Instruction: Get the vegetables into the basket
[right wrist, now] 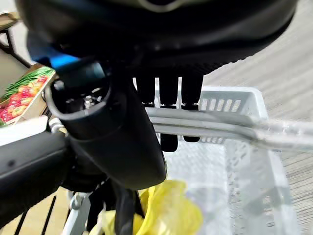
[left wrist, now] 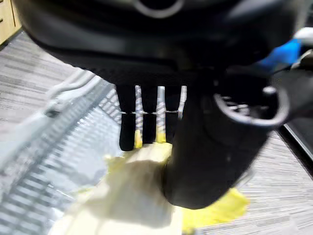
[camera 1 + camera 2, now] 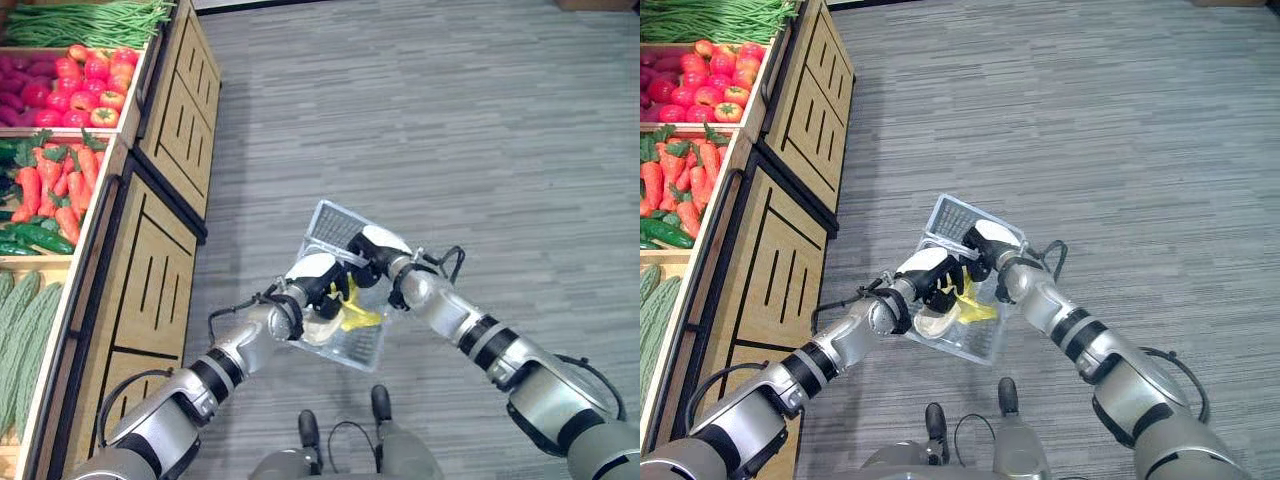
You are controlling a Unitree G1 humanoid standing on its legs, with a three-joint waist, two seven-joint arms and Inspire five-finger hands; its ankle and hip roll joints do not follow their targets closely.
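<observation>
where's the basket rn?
The basket is held up over the floor, centre of the eye views, right of the wooden stand; the right hand grips its handle while the left hand reaches inside.

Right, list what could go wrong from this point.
1. The white basket hangs in the air from the right hand hooked on its handle; if that grip slips, it may tip and spill.
2. The left hand is inside the basket on a pale, yellow-husked vegetable; pulling out with fingers curled could drag it back out.
3. The basket hangs away from the produce shelf, so the next pick needs a longer reach.
</observation>
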